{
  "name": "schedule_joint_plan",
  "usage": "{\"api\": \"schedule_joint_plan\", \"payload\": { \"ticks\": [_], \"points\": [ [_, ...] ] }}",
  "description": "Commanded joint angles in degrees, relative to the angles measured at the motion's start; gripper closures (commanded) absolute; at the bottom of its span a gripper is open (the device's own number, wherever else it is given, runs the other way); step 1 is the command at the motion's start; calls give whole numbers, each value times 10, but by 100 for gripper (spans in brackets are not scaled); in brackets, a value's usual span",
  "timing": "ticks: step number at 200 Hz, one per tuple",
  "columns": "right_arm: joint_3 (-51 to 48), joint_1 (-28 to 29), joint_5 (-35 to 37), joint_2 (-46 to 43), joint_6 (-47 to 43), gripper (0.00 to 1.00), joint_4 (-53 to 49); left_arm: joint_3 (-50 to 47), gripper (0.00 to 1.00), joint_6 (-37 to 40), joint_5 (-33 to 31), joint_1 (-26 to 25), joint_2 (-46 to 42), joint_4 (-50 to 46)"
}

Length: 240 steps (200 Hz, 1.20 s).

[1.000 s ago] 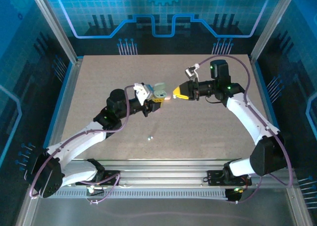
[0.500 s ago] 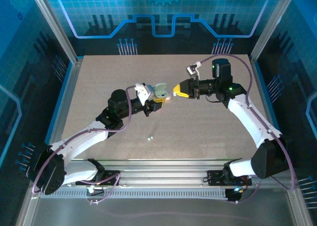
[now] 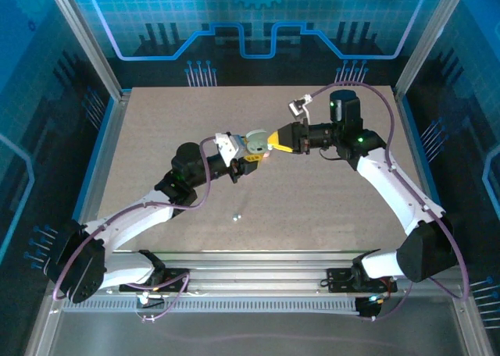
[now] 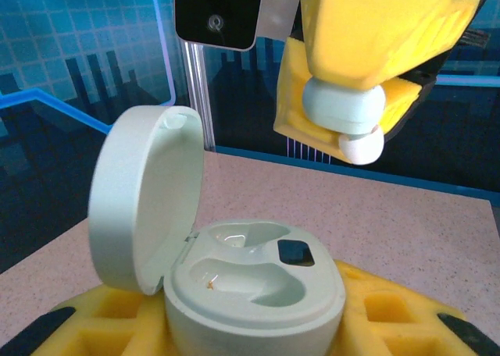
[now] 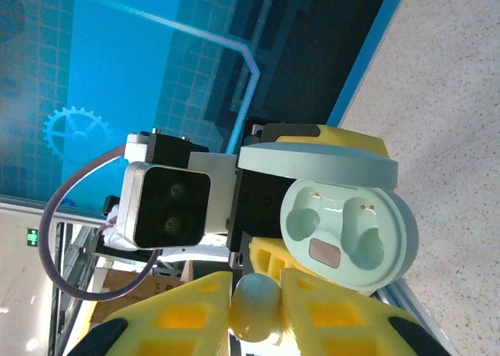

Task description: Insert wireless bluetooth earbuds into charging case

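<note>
My left gripper (image 3: 248, 154) is shut on the base of a pale mint charging case (image 4: 254, 282), held up above the table. The case's lid (image 4: 144, 196) stands open and both of its wells are empty. My right gripper (image 3: 271, 144) is shut on a mint earbud (image 5: 256, 307), pinched between its yellow fingers (image 5: 180, 313). In the left wrist view that earbud (image 4: 344, 106) hangs above and to the right of the open case, white tip down, not touching it. The right wrist view faces the case's open wells (image 5: 348, 231). Another tiny pale earbud (image 3: 236, 215) lies on the table.
The speckled tan table (image 3: 328, 200) is walled by blue panels and metal posts (image 3: 86, 59). Both arms meet above the table's middle. A metal rail (image 3: 258, 266) runs along the near edge by the arm bases.
My right gripper has carried the earbud leftward, closing the gap to the case. The left gripper has held the case nearly still. Both grips are unchanged.
</note>
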Motion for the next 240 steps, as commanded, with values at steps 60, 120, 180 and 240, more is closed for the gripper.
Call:
{"api": "schedule_joint_plan", "payload": {
  "ticks": [60,120,180,240],
  "points": [
    [28,28,60,-7,-14,79,-13,-13,65,10,21,-6,14,58],
    [68,65,116,14,-55,79,-64,-7,65,-3,23,-10,32,73],
    [84,81,167,18,-88,79,-112,-7,65,-18,15,-11,31,84],
    [90,92,187,29,-93,79,-120,-9,65,-18,10,-11,26,84]
  ]
}}
